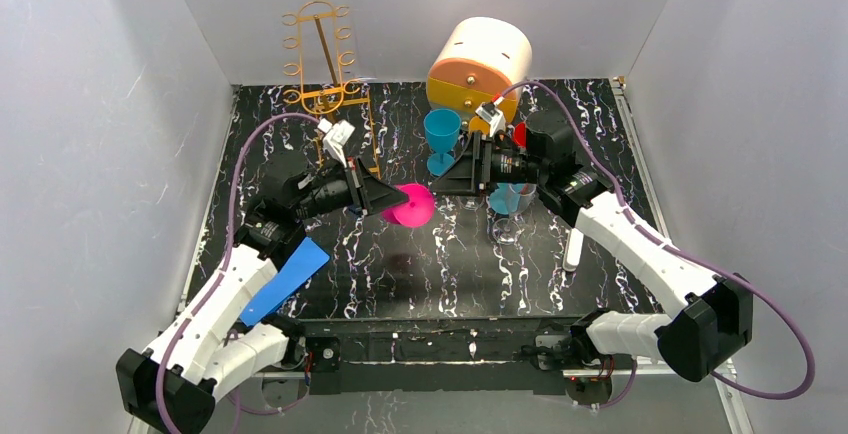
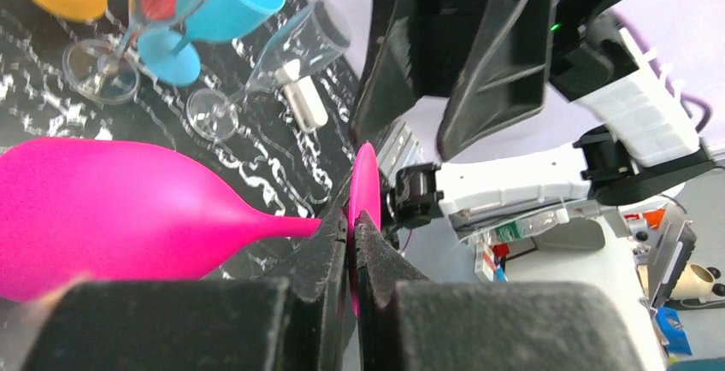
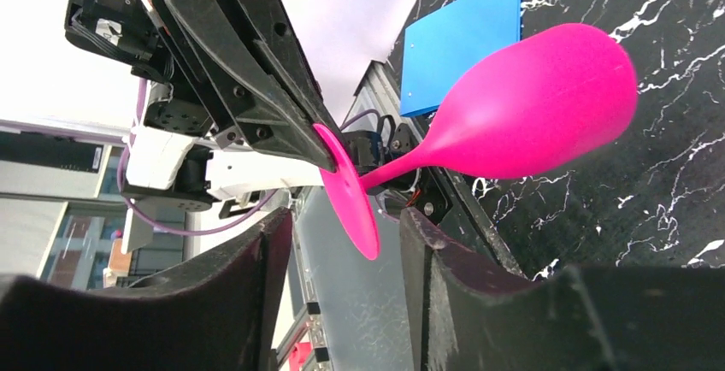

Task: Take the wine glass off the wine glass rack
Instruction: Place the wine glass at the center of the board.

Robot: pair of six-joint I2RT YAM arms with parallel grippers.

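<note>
A pink wine glass [image 1: 412, 205] hangs upside down above the middle of the table, off the gold wire wine glass rack [image 1: 325, 54] at the back left. My left gripper [image 2: 352, 217] is shut on the rim of the glass's round foot [image 2: 365, 185], and the bowl [image 2: 111, 217] points down. In the right wrist view, my right gripper [image 3: 346, 234] stands open with the lower edge of the foot [image 3: 346, 187] between its fingers, and a gap shows on both sides. From above, the right gripper [image 1: 438, 186] faces the left gripper [image 1: 392, 197].
A blue wine glass [image 1: 441, 134] and two clear glasses [image 1: 510, 212] stand near the round cream-and-orange drawer box [image 1: 480, 64] at the back right. A blue flat sheet [image 1: 288, 279] lies under the left arm. A white tube [image 1: 574, 249] lies at the right.
</note>
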